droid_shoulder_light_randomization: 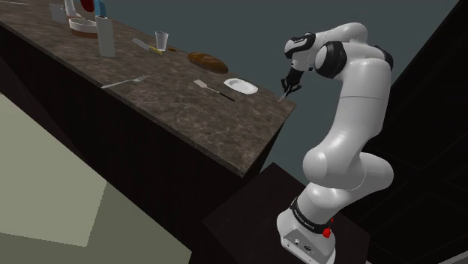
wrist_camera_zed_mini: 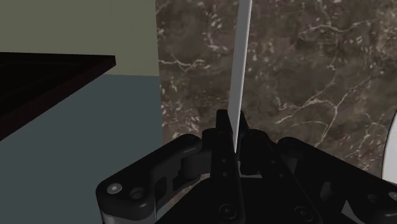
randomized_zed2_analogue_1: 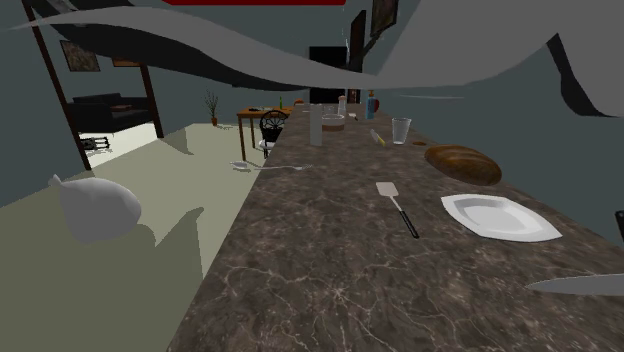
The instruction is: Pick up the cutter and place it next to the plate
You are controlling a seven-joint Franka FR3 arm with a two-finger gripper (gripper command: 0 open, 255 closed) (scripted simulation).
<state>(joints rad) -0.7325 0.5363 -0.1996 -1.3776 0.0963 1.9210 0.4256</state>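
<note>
My black gripper [droid_shoulder_light_randomization: 289, 79] hangs above the counter's near corner, shut on the cutter [droid_shoulder_light_randomization: 283, 94], a knife with a long grey blade that slants down toward the stone top. In the wrist view the fingers [wrist_camera_zed_mini: 221, 133] clasp the base of the blade [wrist_camera_zed_mini: 242, 63], which runs straight ahead over the brown marbled counter [wrist_camera_zed_mini: 305, 76]. The white plate [droid_shoulder_light_randomization: 241, 86] lies flat on the counter a short way toward the shoulder view's left of the gripper. The second exterior view shows the plate [randomized_zed2_analogue_1: 500, 215] with the blade tip [randomized_zed2_analogue_1: 580, 285] hovering just in front of it. The plate's rim [wrist_camera_zed_mini: 391, 156] is clear of the gripper.
A spatula [droid_shoulder_light_randomization: 212, 89] lies beside the plate, with a bread loaf [droid_shoulder_light_randomization: 208, 62] and a glass [droid_shoulder_light_randomization: 161, 40] behind it. A fork [droid_shoulder_light_randomization: 124, 81] sits near the counter's front edge. More containers [droid_shoulder_light_randomization: 105, 36] stand at the far end. The counter edge [droid_shoulder_light_randomization: 262, 146] drops to the dark stand [droid_shoulder_light_randomization: 247, 217].
</note>
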